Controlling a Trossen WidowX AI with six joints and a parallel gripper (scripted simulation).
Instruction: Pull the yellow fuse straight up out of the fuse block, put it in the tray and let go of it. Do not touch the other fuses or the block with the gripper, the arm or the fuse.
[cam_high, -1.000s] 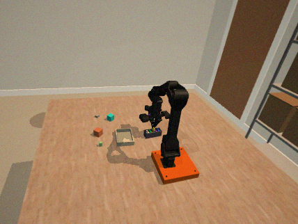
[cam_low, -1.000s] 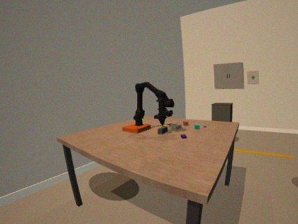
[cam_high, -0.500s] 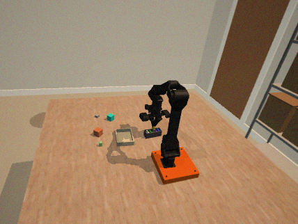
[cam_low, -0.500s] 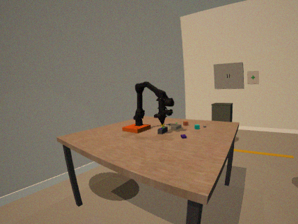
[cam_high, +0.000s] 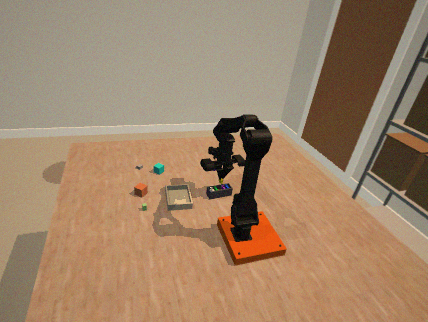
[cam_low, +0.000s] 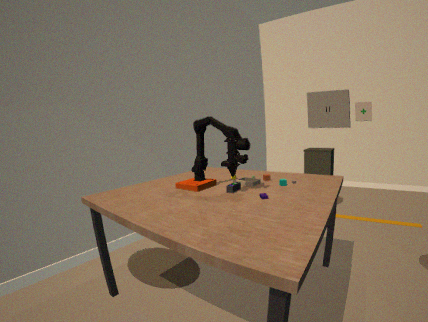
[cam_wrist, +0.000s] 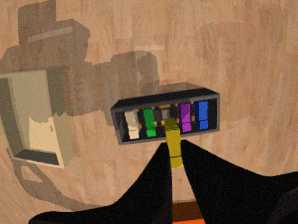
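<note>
My gripper (cam_high: 222, 177) (cam_low: 233, 175) (cam_wrist: 173, 146) points down and is shut on the yellow fuse (cam_high: 221, 181) (cam_low: 233, 178) (cam_wrist: 175, 159). The fuse is upright and raised above the dark fuse block (cam_high: 220, 194) (cam_low: 232, 189) (cam_wrist: 165, 97). In the wrist view the middle slot (cam_wrist: 165, 114) shows without a fuse. The white fuse (cam_wrist: 132, 126), green fuse (cam_wrist: 150, 121), purple fuse (cam_wrist: 185, 117) and blue fuse (cam_wrist: 203, 115) sit in the other slots. The grey-beige tray (cam_high: 180, 206) (cam_wrist: 61, 120) stands left of the block in the wrist view and is apart from it.
Beyond the tray lie an orange-red cube (cam_high: 141, 190) (cam_low: 266, 177), a teal cube (cam_high: 159, 168) (cam_low: 283, 182), a small green cube (cam_high: 144, 206) and a small grey piece (cam_high: 139, 167). A dark purple object (cam_low: 264, 196) lies past the block. The arm stands on an orange base (cam_high: 260, 245) (cam_low: 196, 185).
</note>
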